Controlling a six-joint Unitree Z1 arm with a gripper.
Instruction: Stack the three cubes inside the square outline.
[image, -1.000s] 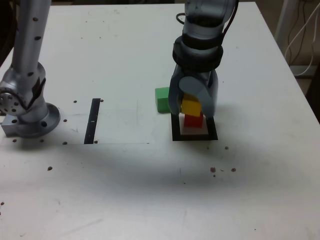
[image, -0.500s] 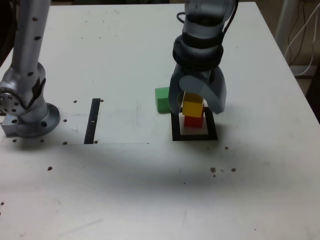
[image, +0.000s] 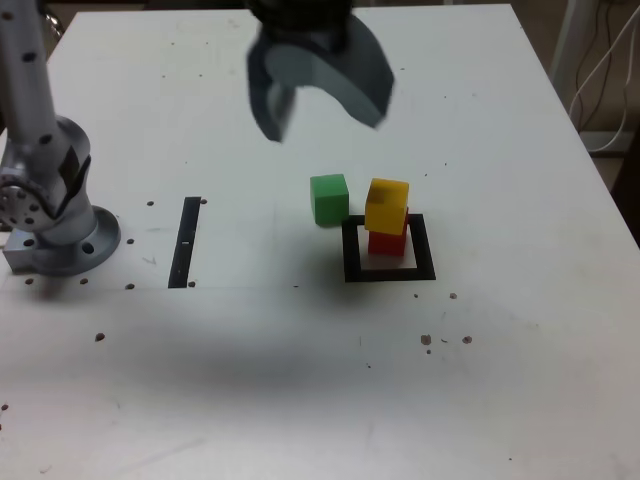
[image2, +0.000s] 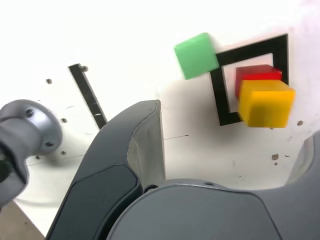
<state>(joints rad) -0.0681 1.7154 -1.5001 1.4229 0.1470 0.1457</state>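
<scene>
Looking at the exterior view, we find the gripper (image: 318, 95) high in the upper middle of the frame, blurred, its jaws spread apart with nothing between them. Below it, the green cube (image: 329, 198) sits alone on the worktop (image: 300, 380), just outside the upper left corner of the square outline (image: 389, 273); whether it touches the tape we cannot tell. Inside the outline the red cube (image: 388, 241) rests on the white middle, and the yellow cube (image: 386, 205) sits on top of it, turned a little and overhanging slightly toward the frame's left. The green cube lies just left of the yellow one, near it but apart. In the wrist view the green cube (image2: 196, 55) shows near the upper centre, beside the outline's corner, with the yellow cube (image2: 265, 102) over the red cube (image2: 255, 76) toward the right edge. We judge two of the three stacked and the green one next, so the gripper must come down to reach it. A cube has no long axis; what counts is that its faces look roughly square to the outline's edges, so the jaws would want to straddle two opposite faces without brushing the stack close by.
</scene>
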